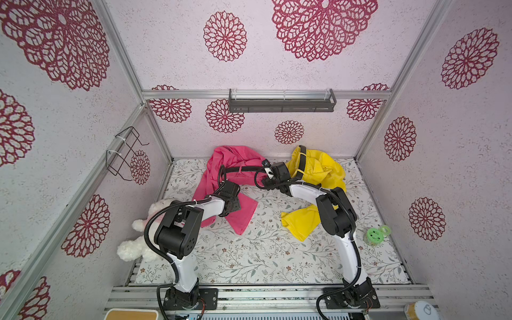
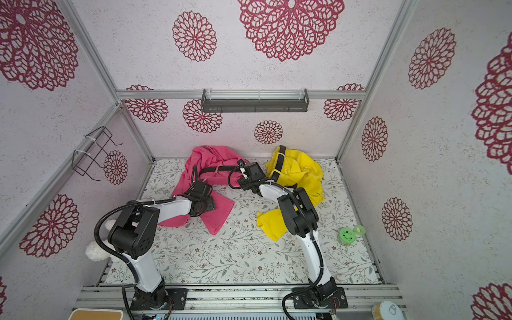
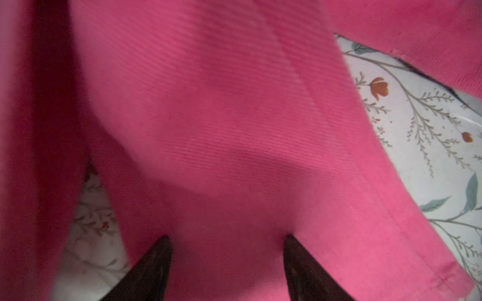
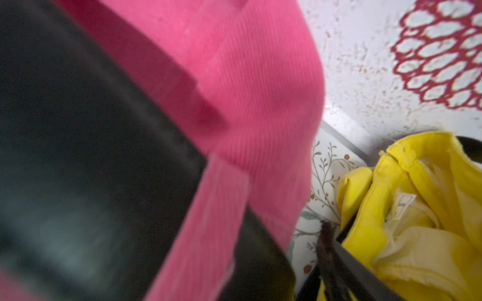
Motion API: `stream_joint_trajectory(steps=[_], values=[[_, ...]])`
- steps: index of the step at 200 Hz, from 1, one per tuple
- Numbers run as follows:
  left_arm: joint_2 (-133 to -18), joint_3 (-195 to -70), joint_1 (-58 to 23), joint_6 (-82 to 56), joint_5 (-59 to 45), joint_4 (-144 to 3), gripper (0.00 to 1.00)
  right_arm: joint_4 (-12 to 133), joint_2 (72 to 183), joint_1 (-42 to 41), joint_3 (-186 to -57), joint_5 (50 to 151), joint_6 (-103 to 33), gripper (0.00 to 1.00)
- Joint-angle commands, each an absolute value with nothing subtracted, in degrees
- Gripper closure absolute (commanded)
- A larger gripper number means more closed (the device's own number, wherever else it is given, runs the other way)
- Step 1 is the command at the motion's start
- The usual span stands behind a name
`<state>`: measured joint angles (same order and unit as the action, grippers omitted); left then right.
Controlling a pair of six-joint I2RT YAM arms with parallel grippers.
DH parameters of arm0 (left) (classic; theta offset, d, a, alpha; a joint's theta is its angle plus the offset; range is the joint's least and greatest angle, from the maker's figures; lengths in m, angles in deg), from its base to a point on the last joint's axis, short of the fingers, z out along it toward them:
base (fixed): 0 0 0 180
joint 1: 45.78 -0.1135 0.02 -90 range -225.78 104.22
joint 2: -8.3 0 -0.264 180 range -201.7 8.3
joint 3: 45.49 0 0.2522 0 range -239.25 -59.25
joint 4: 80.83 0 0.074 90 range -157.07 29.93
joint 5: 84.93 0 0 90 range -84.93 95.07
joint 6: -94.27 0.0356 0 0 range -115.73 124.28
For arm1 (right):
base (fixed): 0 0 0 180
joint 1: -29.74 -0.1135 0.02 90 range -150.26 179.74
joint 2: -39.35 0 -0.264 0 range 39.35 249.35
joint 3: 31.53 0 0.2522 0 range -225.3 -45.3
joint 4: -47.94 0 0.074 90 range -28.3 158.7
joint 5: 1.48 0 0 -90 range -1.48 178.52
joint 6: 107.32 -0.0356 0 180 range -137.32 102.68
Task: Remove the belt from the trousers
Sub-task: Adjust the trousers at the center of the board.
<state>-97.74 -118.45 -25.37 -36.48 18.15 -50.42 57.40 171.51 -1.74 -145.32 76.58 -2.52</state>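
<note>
Pink trousers (image 1: pixel 230 160) (image 2: pixel 206 158) lie crumpled at the back middle of the table, with a black belt (image 1: pixel 243 169) (image 2: pixel 220 169) threaded through their waistband. My left gripper (image 3: pixel 227 242) stands open, both fingertips (image 3: pixel 161 252) pressed down on a pink trouser leg (image 3: pixel 234 117) with cloth between them. My right gripper (image 1: pixel 266 166) is at the right end of that waistband. In the right wrist view the belt (image 4: pixel 78 130) and a pink belt loop (image 4: pixel 208 208) fill the space between its jaws. One finger (image 4: pixel 328 250) shows far out to the side; the opposite one is hidden.
Yellow trousers (image 1: pixel 318 169) with their own black belt (image 1: pixel 302 158) lie at the back right, close to the right arm. A white plush toy (image 1: pixel 138 241) sits at the left edge, a green lidded cup (image 1: pixel 374 235) at the right. A wire rack (image 1: pixel 124 152) hangs on the left wall.
</note>
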Motion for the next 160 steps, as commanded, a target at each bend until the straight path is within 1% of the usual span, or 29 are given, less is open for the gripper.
stream_joint_trajectory(steps=[1,4,10,13,17,25,38,54,72,78,90,113,133,160], values=[[-97.11,-113.28,-26.49,-41.93,19.27,-39.82,0.31,53.88,171.54,-1.51,-150.46,77.30,-0.89,0.35],[-96.63,-112.92,-26.64,-42.33,19.79,-39.59,0.31,54.13,171.52,-1.49,-150.72,77.88,-0.89,0.44],[-95.52,-112.25,-26.74,-42.86,20.71,-39.08,0.31,54.52,171.27,-1.56,-150.72,78.99,-0.93,0.65],[-94.90,-111.99,-26.91,-43.13,21.26,-38.85,0.31,54.69,170.99,-1.56,-150.79,79.22,-1.04,0.73],[-94.16,-111.70,-26.96,-43.47,21.82,-38.50,0.30,54.98,170.58,-1.66,-150.25,79.60,-1.16,0.81],[-92.70,-111.38,-27.14,-44.03,23.05,-37.80,0.27,55.94,169.38,-1.79,-149.31,80.35,-1.39,0.91],[-89.66,-111.99,-27.22,-44.58,25.36,-35.84,0.20,59.51,166.66,-2.05,-147.85,81.28,-2.13,1.00],[-84.90,-114.28,-26.94,-44.97,28.60,-31.99,0.08,65.96,162.17,-2.57,-146.04,82.06,-3.47,1.00],[-77.32,-117.39,-25.80,-43.28,33.22,-29.03,0.00,76.33,157.39,-3.51,-146.30,83.11,-5.21,1.00],[-74.61,-118.32,-25.29,-42.06,34.69,-28.70,0.03,79.76,155.86,-3.88,-146.57,83.19,-6.12,1.00],[-69.77,-119.71,-24.50,-39.04,36.73,-29.11,0.03,85.96,153.22,-4.48,-147.50,83.43,-8.29,1.00],[-63.08,-121.03,-23.31,-33.11,35.97,-30.73,0.03,96.44,150.22,-5.12,-151.20,83.54,-13.41,1.00],[-57.29,-119.69,-20.59,-29.07,32.17,-33.53,0.02,100.79,148.05,-6.30,-152.93,83.45,-16.66,1.00],[-51.31,-115.06,-16.17,-25.64,23.80,-39.49,0.03,104.96,146.94,-7.67,-156.10,82.89,-19.32,1.00]])
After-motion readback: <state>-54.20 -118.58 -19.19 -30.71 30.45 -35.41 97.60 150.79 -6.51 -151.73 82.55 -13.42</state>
